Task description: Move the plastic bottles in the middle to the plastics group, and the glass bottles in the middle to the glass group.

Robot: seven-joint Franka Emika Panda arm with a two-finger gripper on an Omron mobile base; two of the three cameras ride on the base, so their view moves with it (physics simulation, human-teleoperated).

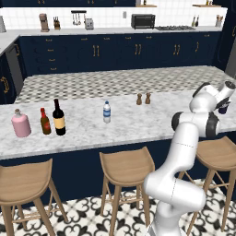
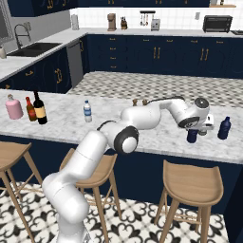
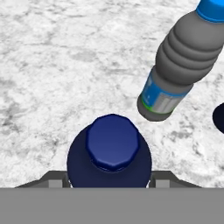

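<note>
The gripper (image 3: 109, 183) is sitting closed around the dark navy bottle (image 3: 110, 153), one finger pressing on each side of its body, and the hand view is looking straight down on the bottle's navy cap. Relative to that held bottle, the clear greyish bottle with the blue cap (image 3: 179, 61) is standing just beside it on the marble counter (image 3: 52, 65), close but not touching; in the right base view the second dark blue bottle (image 2: 224, 128) is standing a little further along, on the far side of the gripper from the arm. Well apart from the held bottle, towards the other end of the counter, the blue-capped clear bottle (image 1: 107, 112) is standing alone, and beyond it the tall wine bottle (image 1: 58, 118) is standing just beside the small brown red-capped bottle (image 1: 45, 122) and the pink jug (image 1: 20, 124).
</note>
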